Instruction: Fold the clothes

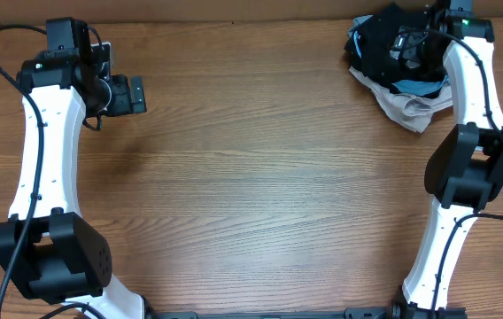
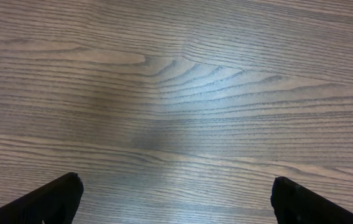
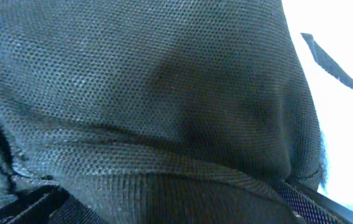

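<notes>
The black shirt (image 1: 377, 40) lies bunched on top of a heap of clothes at the table's far right corner. My right gripper (image 1: 408, 44) is down in that heap. In the right wrist view the shirt's black mesh fabric (image 3: 164, 93) fills almost the whole frame. The right gripper (image 3: 170, 208) has its fingers wide apart at the bottom corners, with fabric bulging between them. My left gripper (image 1: 136, 95) hovers at the far left, far from the shirt. It is open and empty over bare wood in the left wrist view (image 2: 173, 190).
A light blue garment (image 1: 418, 87) and a beige garment (image 1: 411, 113) lie under the black shirt in the same heap. The wooden table (image 1: 260, 177) stretches between the two arms. A bright white area (image 3: 344, 37) shows right of the fabric.
</notes>
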Controlling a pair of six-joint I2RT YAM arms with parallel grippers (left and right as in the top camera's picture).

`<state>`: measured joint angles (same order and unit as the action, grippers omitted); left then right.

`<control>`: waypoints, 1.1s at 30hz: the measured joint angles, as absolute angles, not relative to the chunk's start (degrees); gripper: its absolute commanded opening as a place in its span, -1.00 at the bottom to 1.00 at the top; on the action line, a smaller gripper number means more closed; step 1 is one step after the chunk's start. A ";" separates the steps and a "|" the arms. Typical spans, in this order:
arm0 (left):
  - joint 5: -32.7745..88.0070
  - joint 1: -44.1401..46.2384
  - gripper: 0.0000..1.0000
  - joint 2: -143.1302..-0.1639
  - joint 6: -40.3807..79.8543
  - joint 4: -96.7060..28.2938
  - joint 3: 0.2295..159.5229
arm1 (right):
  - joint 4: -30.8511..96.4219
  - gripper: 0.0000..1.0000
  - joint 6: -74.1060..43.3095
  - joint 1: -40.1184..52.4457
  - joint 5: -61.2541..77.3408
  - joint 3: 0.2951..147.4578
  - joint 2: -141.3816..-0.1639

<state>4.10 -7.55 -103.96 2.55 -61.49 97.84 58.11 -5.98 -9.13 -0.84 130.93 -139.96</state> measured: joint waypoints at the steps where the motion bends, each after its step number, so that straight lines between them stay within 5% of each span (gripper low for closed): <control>1: 4.10 -7.55 1.00 -103.96 2.55 -61.47 97.84 | 58.30 1.00 -6.02 -9.13 -0.82 130.93 -139.83; 17: 4.12 -7.55 1.00 -103.96 2.55 -61.52 97.84 | 84.71 1.00 -9.65 -10.17 -0.49 148.33 -132.38; 33: 4.10 -7.55 1.00 -103.96 2.52 -61.49 97.84 | 93.10 1.00 -10.48 -9.50 22.02 167.72 -94.35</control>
<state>4.10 -7.55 -103.96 2.52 -61.49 97.84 93.10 -10.48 -9.50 22.02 167.72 -94.35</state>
